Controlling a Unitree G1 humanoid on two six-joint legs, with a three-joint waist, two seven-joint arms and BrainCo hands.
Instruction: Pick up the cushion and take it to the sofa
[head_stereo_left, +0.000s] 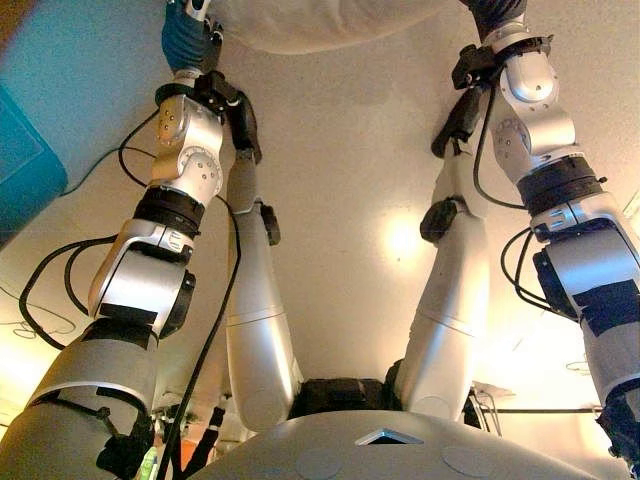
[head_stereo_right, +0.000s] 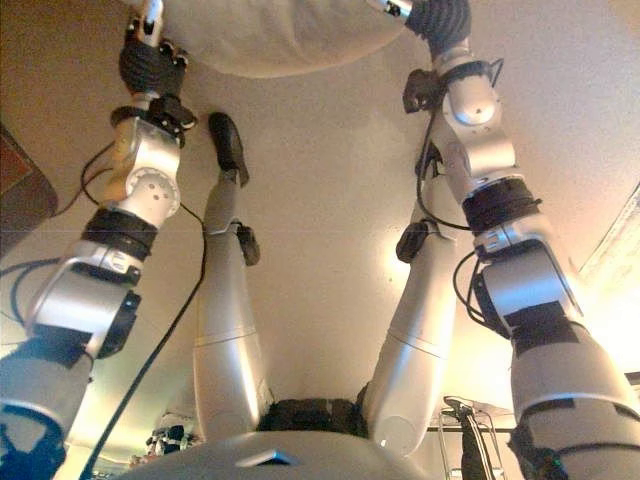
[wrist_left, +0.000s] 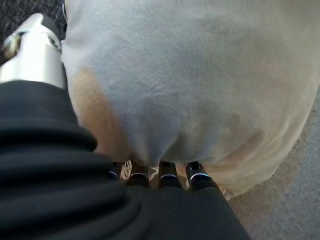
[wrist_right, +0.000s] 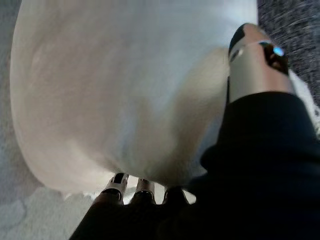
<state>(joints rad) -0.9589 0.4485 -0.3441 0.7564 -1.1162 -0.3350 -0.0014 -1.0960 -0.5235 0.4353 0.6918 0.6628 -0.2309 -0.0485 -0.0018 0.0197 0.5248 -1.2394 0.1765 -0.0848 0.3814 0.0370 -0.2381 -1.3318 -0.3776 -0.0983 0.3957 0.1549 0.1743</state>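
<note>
**One cushion between two hands**

Dark ribbed cover fills the near corner of each wrist view, and past it lies the single cream cushion (wrist_left: 190, 80), a soft, plump thing that takes up most of both pictures. In the left wrist view the left hand (wrist_left: 35, 55) has its thumb laid against the cushion's side, while its row of fingers (wrist_left: 199, 175) runs in under the cushion's edge, their tips hidden beneath the fabric. The right hand (wrist_right: 257, 62) shows the same hold from the other side: thumb on the cushion's flank, fingers (wrist_right: 116, 184) going under the rim and out of sight. Whether either hand's fingers are curled into the fabric or lie straight beneath it cannot be told.

From the head camera, both arms reach forward to the top edge of the view, one hand at each end of the cushion, of which only the lower part shows there. Pale floor (head_stereo_left: 350, 150) spreads below it. One teal object (head_stereo_left: 25, 170) sits at the left edge.
</note>
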